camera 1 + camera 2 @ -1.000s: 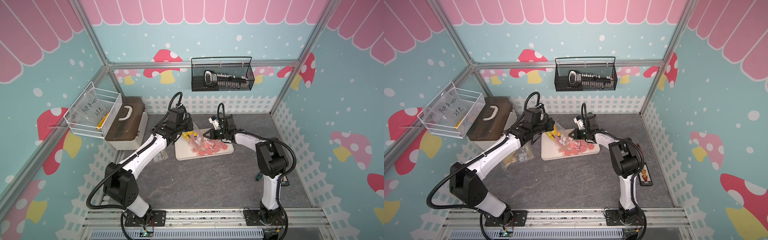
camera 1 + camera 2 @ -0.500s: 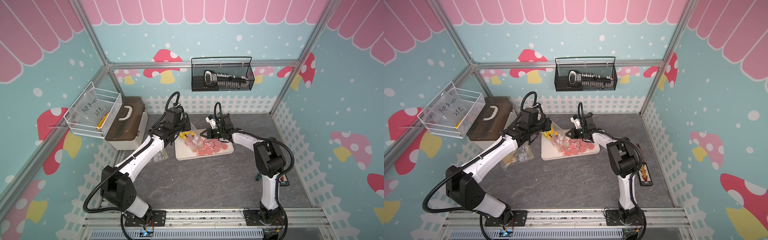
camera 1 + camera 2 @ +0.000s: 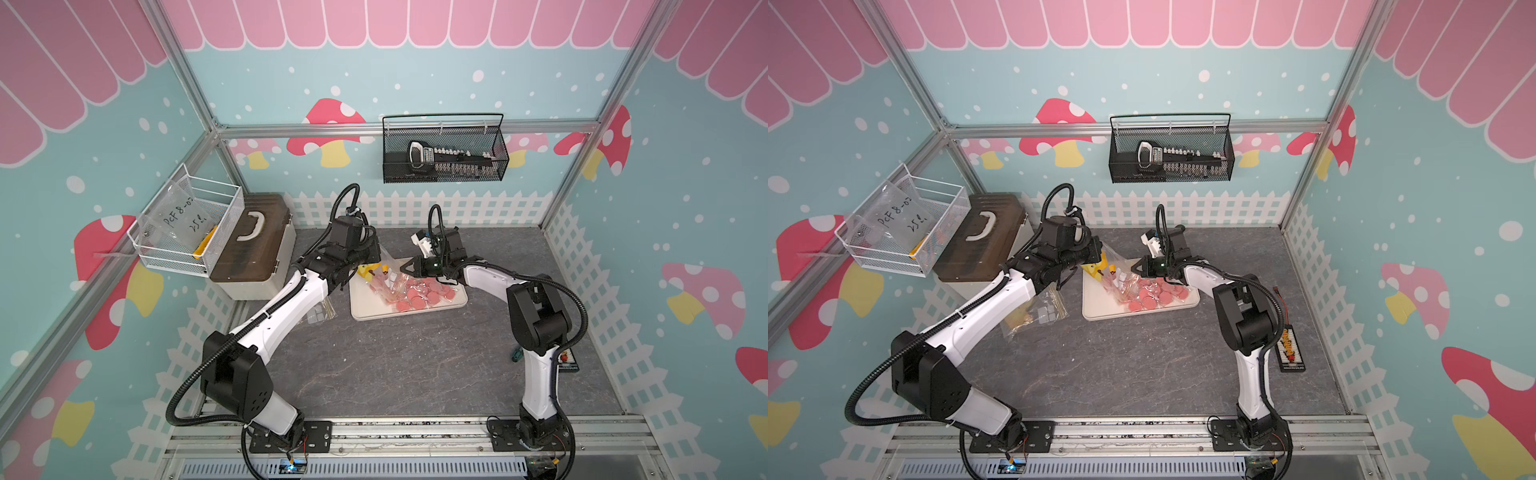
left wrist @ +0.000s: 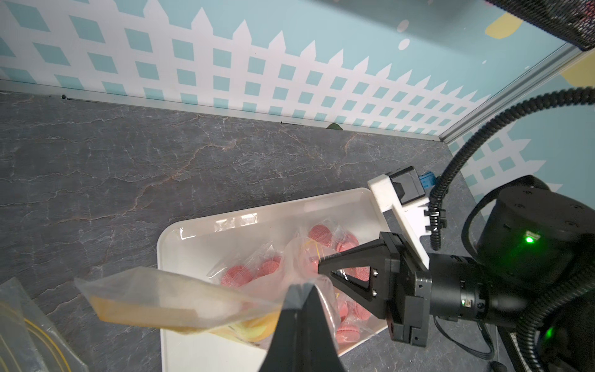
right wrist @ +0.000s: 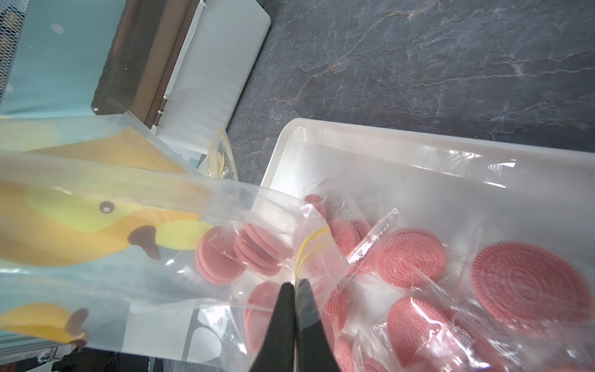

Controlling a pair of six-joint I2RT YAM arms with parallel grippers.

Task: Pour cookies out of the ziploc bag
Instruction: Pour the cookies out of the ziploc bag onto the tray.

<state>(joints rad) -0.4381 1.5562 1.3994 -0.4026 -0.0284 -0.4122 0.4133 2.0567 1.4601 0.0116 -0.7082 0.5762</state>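
A clear ziploc bag with a yellow duck print hangs tilted over the back left part of the white tray. My left gripper is shut on one edge of the bag. Opposite it, my right gripper is shut on the bag's yellow-striped zip edge. Many pink round cookies, most in clear wrappers, lie spread on the tray. A few cookies sit at the bag's mouth. Both top views show the two grippers close together over the tray.
A brown-lidded toolbox and a white wire basket stand at the left. Another clear bag lies beside the left arm. A black mesh basket hangs on the back wall. A black device lies near the right arm's base.
My right gripper has barely moved and still holds the bag's edge. The left gripper has shifted only slightly.
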